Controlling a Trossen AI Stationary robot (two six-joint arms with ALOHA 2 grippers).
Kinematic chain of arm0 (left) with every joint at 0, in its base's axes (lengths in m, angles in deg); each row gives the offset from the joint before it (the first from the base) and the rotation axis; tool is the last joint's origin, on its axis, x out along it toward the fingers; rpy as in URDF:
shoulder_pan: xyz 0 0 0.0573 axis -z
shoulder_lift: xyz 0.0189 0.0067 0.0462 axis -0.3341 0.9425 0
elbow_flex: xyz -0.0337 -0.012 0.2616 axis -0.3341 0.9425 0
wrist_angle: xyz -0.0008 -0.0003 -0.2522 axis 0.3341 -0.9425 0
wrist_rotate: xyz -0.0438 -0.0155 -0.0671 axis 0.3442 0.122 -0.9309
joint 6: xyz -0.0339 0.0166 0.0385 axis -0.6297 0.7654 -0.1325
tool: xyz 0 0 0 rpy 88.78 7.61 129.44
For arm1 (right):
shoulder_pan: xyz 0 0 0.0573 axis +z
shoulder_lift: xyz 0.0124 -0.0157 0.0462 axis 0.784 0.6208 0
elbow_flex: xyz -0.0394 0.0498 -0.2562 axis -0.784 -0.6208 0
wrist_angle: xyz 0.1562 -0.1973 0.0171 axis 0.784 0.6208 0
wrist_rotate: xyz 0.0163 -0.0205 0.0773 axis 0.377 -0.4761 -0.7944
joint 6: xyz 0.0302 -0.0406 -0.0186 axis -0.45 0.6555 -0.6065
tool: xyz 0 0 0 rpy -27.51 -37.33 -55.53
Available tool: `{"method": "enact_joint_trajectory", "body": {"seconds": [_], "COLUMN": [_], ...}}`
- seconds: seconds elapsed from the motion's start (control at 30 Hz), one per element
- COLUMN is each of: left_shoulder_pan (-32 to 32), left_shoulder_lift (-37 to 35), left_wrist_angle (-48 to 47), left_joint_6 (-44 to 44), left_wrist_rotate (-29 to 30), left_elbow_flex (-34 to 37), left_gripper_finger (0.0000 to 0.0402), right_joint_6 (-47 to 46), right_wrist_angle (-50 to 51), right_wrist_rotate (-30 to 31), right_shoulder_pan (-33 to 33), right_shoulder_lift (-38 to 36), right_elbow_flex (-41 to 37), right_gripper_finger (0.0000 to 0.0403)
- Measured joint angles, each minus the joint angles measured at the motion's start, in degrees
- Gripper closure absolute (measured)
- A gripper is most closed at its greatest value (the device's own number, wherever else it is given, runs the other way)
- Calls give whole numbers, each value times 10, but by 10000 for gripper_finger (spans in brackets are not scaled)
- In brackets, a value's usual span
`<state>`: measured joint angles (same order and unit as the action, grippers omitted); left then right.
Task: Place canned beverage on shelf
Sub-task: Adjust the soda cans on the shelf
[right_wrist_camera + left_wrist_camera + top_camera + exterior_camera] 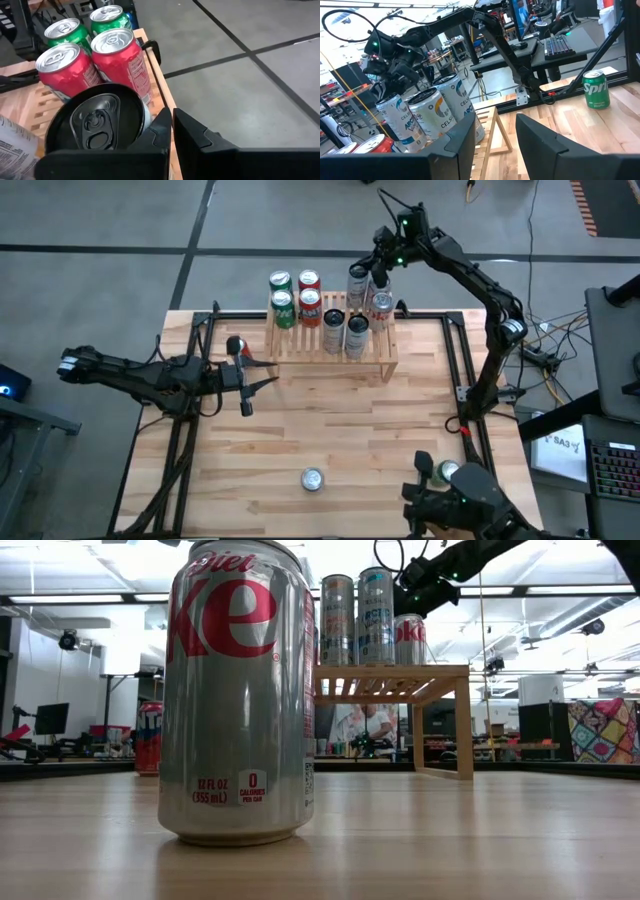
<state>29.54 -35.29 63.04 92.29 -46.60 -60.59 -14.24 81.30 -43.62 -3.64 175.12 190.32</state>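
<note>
The light-wood shelf (384, 364) stands at the table's far edge with several cans upright on its slats: green (64, 31), red (122, 55), silver-and-white (432, 117). My right gripper (172, 131) is shut, high over the shelf's far right corner, right beside a black-topped can (97, 122). My left gripper (495, 137) hovers open, level and holding nothing, left of the shelf (246, 377). A Diet Coke can (240, 690) stands on its base near the table's front edge (313, 478). My right gripper's shut fingers (160, 125) stand against the far side of the black-topped can's rim (146, 117), slanting down from the far right. I cannot tell whether they touch it. The can stands upright on the shelf.
A green Sprite can (596, 89) stands at the table's near right (450, 472). A red can (237, 346) stands by my left gripper. A black frame (455, 370) runs along the table's edges. Bare wood lies between the shelf and the Diet Coke can.
</note>
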Motion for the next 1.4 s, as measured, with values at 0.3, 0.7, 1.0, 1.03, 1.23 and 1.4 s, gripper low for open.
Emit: {"method": "enact_joint_trajectory", "body": {"seconds": [0.3,0.7,1.0,1.03,1.23,1.4], "left_shoulder_pan": [0,0,0,0,0,0], "left_shoulder_lift": [0,0,0,0,0,0], "left_wrist_angle": [0,0,0,0,0,0], "left_joint_6": [0,0,0,0,0,0], "left_wrist_rotate": [0,0,0,0,0,0], "left_elbow_flex": [0,0,0,0,0,0], "left_gripper_finger": [277,277,277,277,277,277], "right_joint_6": [4,16,24,25,31,31], "right_wrist_angle": [21,32,34,35,35,35], "right_wrist_rotate": [-1,-6,-13,-18,-21,-21], "right_shoulder_pan": [2,3,3,3,3,3], "right_shoulder_lift": [0,0,0,0,0,0], "right_elbow_flex": [0,0,0,0,0,1], "right_gripper_finger": [394,394,394,394,394,394]}}
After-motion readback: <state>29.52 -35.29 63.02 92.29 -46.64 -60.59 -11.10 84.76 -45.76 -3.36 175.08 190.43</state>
